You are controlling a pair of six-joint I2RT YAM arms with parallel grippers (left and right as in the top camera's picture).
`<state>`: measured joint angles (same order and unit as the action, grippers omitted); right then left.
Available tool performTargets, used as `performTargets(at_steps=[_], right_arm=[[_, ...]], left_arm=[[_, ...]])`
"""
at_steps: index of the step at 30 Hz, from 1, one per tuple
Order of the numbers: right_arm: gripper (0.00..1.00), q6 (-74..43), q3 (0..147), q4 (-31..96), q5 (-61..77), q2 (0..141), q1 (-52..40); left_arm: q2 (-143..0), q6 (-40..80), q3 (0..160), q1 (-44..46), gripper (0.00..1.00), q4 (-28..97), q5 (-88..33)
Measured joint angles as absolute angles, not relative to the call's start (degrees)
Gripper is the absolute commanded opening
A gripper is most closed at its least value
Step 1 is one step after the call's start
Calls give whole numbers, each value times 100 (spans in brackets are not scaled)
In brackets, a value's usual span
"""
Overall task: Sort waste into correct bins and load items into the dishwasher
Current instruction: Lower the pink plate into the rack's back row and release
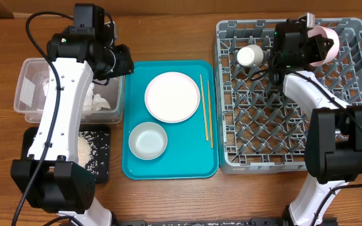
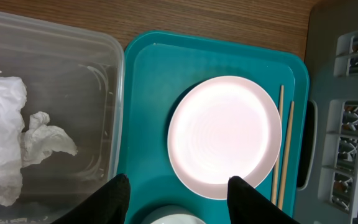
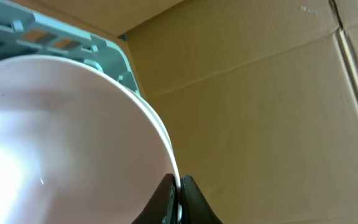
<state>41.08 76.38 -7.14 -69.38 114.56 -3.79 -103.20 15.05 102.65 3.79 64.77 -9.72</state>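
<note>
My right gripper is shut on the rim of the pink bowl, held on edge over the far right of the grey dish rack; the bowl shows in the overhead view. A cream cup lies in the rack. My left gripper is open and empty above the teal tray, between the clear tub and the round plate. The grey-blue bowl and two chopsticks lie on the tray. White crumpled napkin sits in the tub. Rice lies in the black tray.
The dish rack edge borders the teal tray on the right. A cardboard wall stands behind the rack. The wooden table shows beyond the tray.
</note>
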Motion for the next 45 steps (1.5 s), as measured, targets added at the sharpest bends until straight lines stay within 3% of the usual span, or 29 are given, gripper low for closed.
performTargets(at_steps=[4,9,13,15,22,24,35,45], right_arm=[[10,4324,7638,-687,-6969,11467,-386],[27,4403,7636,-683,-7013,11483,-532],[31,4480,7636,-679,-7063,11493,-779],[38,4493,7636,-676,-7096,11493,-886],[93,4499,7625,-685,-7293,11493,-1017],[100,4501,7623,-690,-7321,11493,-1055],[100,4508,7620,-838,-7218,11493,-1712],[100,4235,7620,-703,-7061,11465,-1671]], left_arm=[[-10320,1505,10265,379,53,6477,-972],[-10320,1505,10265,379,53,6477,-972],[-10320,1505,10265,379,53,6475,-972],[-10320,1505,10265,379,53,6475,-972],[-10320,1505,10265,379,54,6469,-987],[-10320,1505,10265,379,54,6471,-987],[-10320,1505,10265,379,54,6471,-987],[-10320,1505,10265,379,54,6471,-987]])
